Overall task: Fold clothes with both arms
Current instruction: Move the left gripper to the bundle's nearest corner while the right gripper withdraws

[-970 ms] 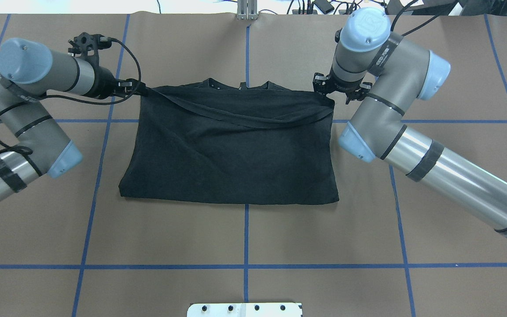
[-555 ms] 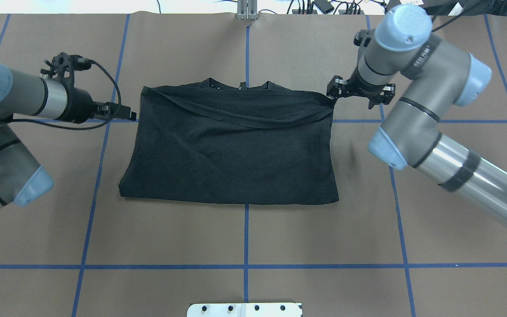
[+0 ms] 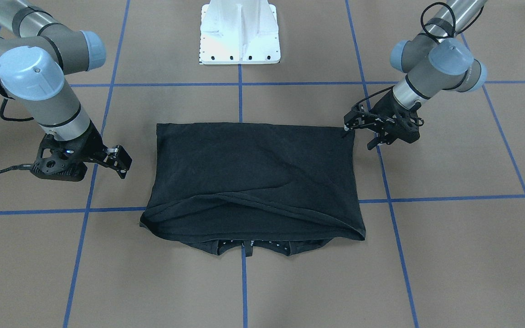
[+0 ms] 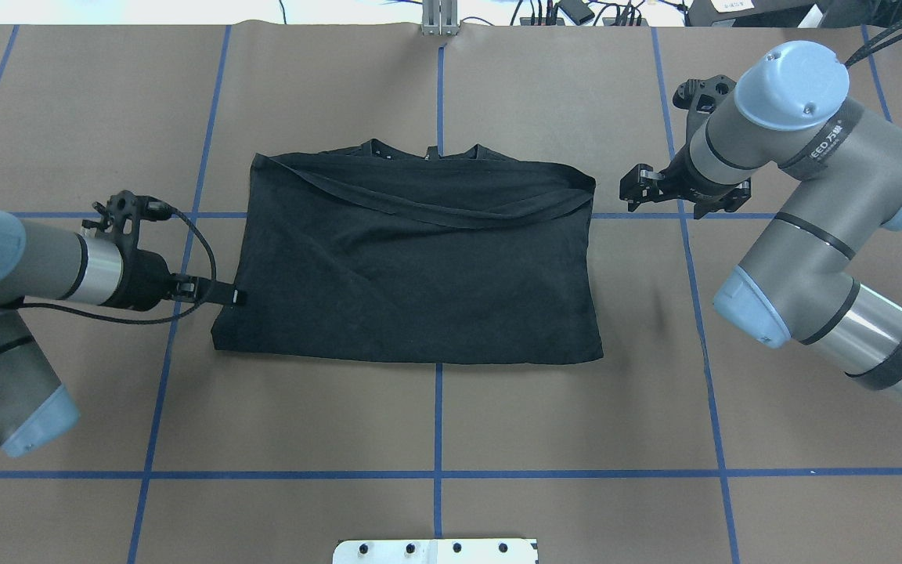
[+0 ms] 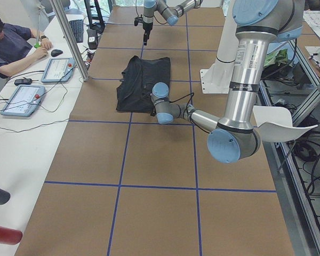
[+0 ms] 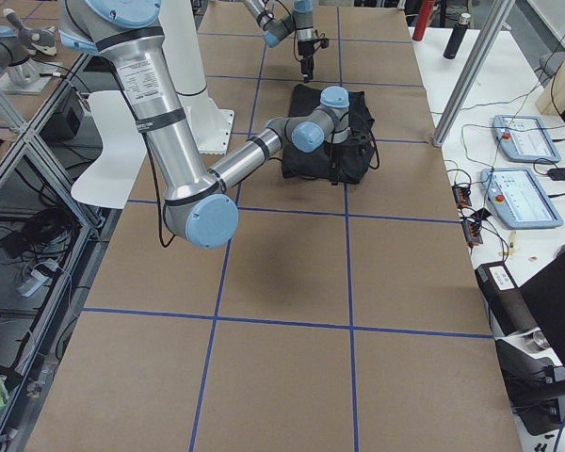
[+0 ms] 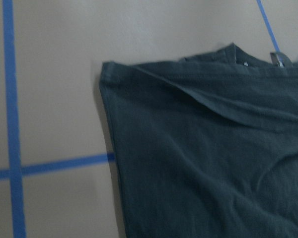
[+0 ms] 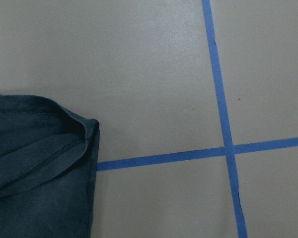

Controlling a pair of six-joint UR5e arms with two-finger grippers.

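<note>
The black t-shirt, the clothes [image 4: 420, 274] [image 3: 253, 173], lies folded in half on the table, collar at the far edge under the top layer. My left gripper [image 4: 236, 297] [image 3: 358, 134] is open at the shirt's left edge, by the corner nearest the robot; contact cannot be told. My right gripper [image 4: 629, 192] [image 3: 125, 166] is open and holds nothing, a short way right of the far right corner. The left wrist view shows the shirt [image 7: 213, 148] and its collar. In the right wrist view one shirt corner [image 8: 35, 173] shows. No fingers show in either.
Brown paper with blue tape lines [image 4: 437, 439] covers the table. The white pedestal base [image 3: 239, 36] [image 4: 435, 551] stands at the robot's edge. A person [image 5: 10, 42] sits at a side table with tablets [image 5: 21, 98] beyond the far edge, behind a metal post [image 5: 69, 37].
Both grippers have let go of the shirt's far corners. The left one has swung back toward the robot along the left edge. The right one has moved off to the right.
</note>
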